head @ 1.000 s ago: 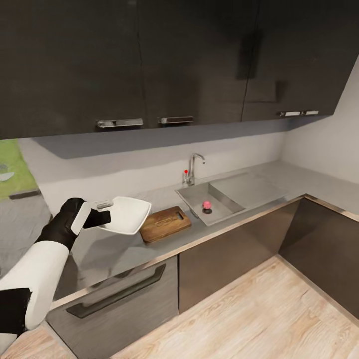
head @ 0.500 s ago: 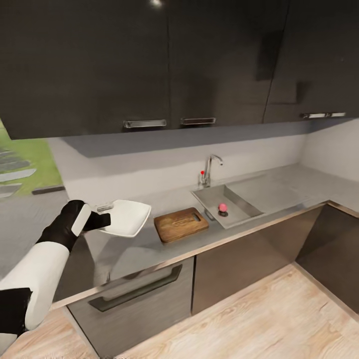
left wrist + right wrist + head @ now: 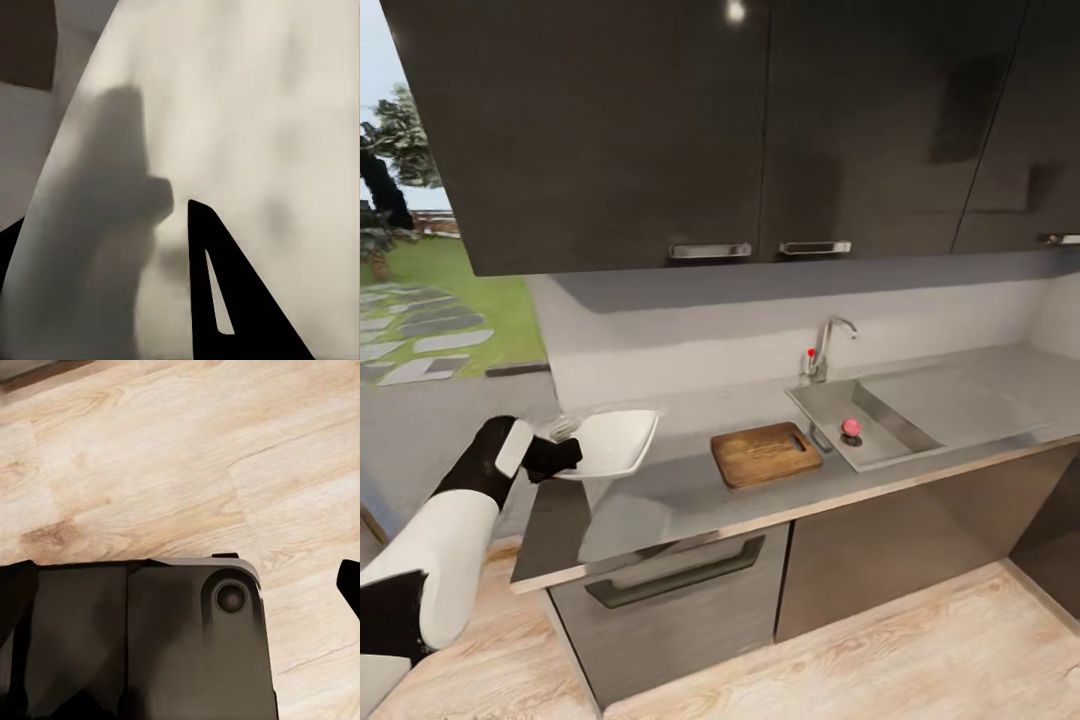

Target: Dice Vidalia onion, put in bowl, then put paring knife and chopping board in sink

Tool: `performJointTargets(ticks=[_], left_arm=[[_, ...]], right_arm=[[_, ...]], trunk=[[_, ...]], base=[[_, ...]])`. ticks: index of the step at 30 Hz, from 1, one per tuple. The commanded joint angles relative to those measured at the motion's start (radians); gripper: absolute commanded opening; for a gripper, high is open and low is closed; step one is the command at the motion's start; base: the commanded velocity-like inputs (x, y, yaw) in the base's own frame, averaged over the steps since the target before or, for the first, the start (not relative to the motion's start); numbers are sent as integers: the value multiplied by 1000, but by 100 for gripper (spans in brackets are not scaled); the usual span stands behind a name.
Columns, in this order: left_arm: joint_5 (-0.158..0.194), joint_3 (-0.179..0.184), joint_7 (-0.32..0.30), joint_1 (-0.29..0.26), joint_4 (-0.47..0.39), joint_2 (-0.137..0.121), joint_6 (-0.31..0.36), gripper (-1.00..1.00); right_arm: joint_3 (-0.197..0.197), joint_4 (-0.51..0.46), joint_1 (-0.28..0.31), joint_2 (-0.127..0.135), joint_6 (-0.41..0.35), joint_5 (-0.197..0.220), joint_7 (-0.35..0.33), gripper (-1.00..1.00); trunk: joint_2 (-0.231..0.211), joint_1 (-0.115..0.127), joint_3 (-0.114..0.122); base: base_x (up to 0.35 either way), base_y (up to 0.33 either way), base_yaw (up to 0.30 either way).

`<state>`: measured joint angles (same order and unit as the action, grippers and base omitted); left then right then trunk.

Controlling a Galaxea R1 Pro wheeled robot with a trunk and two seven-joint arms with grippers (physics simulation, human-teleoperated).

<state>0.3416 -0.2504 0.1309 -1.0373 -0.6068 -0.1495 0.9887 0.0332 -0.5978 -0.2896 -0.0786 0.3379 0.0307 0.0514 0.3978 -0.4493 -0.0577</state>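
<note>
My left gripper (image 3: 556, 456) is shut on the rim of the white square bowl (image 3: 610, 441), holding it over the left end of the grey countertop (image 3: 660, 492). The left wrist view shows the bowl's pale surface (image 3: 247, 112) close up, with one dark finger (image 3: 225, 300) against it. The wooden chopping board (image 3: 765, 453) lies flat to the bowl's right. A pinkish onion (image 3: 851, 427) sits by the drain in the steel sink (image 3: 822, 404). A slim dark thing (image 3: 819, 438) lies between board and sink, too small to name. My right gripper (image 3: 180, 585) hangs open over the floor.
A chrome tap (image 3: 830, 338) stands behind the basin, and the flat drainboard (image 3: 960, 395) extends right. Dark upper cabinets (image 3: 660, 130) hang above the worktop. A drawer front with a long handle (image 3: 675, 575) is below. A wooden floor (image 3: 880, 660) and, at left, a garden view (image 3: 430, 320).
The camera has swung left, so the counter things sit further right in the picture. The bowl stays in my left gripper, now further left of the chopping board and a little lower.
</note>
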Motion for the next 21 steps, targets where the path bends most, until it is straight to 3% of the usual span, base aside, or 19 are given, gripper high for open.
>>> performJointTargets(ticks=[1, 15, 18, 21], left_arm=[[9, -9, 11, -1, 1, 6, 2, -100], [3, -24, 33, 23, 8, 10, -3, -100], [2, -21, 131, 27, -5, 17, -6, -100], [3, -18, 213, 28, -43, 41, -7, -100]], right_arm=[[4, -2, 0, 1, 1, 3, 5, 100], [1, -19, 0, 17, 1, -1, 6, 100], [1, -20, 0, 18, 3, 0, 6, 100], [1, -24, 0, 20, 7, 0, 6, 100]], trunk=[[2, -1, -1], [2, -1, 7], [2, -1, 8], [2, -1, 8]], base=[[0, 0, 270], [0, 0, 270], [0, 0, 123], [0, 0, 30]])
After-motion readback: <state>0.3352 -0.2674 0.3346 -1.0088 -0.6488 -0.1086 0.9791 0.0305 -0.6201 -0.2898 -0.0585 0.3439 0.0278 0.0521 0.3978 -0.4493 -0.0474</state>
